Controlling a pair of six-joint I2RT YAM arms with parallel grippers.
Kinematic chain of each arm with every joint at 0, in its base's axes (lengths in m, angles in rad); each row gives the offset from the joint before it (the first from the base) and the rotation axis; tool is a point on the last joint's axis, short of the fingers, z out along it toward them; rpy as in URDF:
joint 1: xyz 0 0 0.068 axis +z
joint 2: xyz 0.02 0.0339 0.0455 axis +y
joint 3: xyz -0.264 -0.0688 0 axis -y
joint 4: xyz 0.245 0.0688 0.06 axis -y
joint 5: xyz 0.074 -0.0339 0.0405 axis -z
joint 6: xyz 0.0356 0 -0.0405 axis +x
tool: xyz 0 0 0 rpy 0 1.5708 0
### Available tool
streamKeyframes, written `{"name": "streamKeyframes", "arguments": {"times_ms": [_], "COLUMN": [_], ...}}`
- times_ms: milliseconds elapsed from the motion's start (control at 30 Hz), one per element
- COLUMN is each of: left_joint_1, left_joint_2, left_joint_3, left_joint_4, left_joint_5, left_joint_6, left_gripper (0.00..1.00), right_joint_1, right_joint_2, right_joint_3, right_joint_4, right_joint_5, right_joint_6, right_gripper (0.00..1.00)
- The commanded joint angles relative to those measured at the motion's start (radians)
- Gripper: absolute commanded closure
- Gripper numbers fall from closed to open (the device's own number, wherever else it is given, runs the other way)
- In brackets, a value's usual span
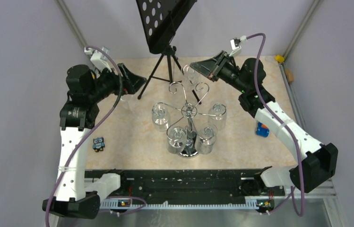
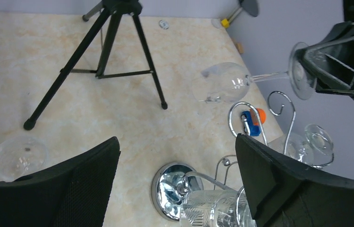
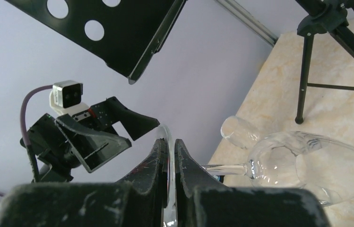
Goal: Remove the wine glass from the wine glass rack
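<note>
Handling: the wine glass is judged light, brittle and slippery; hold is best taken at the stem or foot, and the bowl is not to be squeezed.
Look: clear glass, rounded bowl, thin stem, flat round foot.
Place: it is held upside down above the far part of the wine glass rack, apparently free of it.
Right gripper: pinched shut on the foot's edge.
Left gripper: spread wide, nothing held, far left.

Bright, even light; soft shadows; mostly sharp.
</note>
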Motion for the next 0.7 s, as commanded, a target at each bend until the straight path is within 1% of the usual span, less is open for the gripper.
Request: {"name": "streamKeyframes", "arguments": {"times_ms": [0,67,133,233,300,467,600,667], "left_joint_1": [-0.026,-0.064,-0.132,-0.289,-0.355,-0.440,-0.513,-0.534], "left_joint_2": [-0.011,-0.010,-0.009,0.003,0.029,0.106,0.154,0.163], "left_joint_3": [-0.012,-0.020,-0.035,-0.023,-0.005,0.029,0.055,0.027], "left_joint_4": [0.249,0.327,0.401,0.428,0.451,0.565,0.573,0.614], "left_joint_5": [0.109,0.124,0.118,-0.001,0.001,0.054,0.085,0.116], "left_joint_6": [-0.037,-0.032,0.013,0.172,0.235,0.338,0.565,0.677], "left_gripper": [0.05,0.05,0.06,0.06,0.06,0.07,0.10,0.11], "right_joint_1": [0.004,0.004,0.004,0.004,0.004,0.004,0.004,0.004], "right_joint_2": [-0.013,-0.021,-0.033,-0.049,-0.060,-0.101,-0.137,-0.147], "right_joint_3": [0.077,0.089,0.094,0.101,0.104,0.118,0.134,0.144], "right_joint_4": [0.114,0.119,0.137,0.164,0.173,0.151,0.115,0.111], "right_joint_5": [0.061,0.073,0.071,0.056,0.047,0.039,0.040,0.027], "right_joint_6": [0.024,0.031,0.041,0.071,0.086,0.102,0.112,0.120], "right_gripper": [1.00,1.00,1.00,1.00,1.00,1.00,1.00,1.00]}}
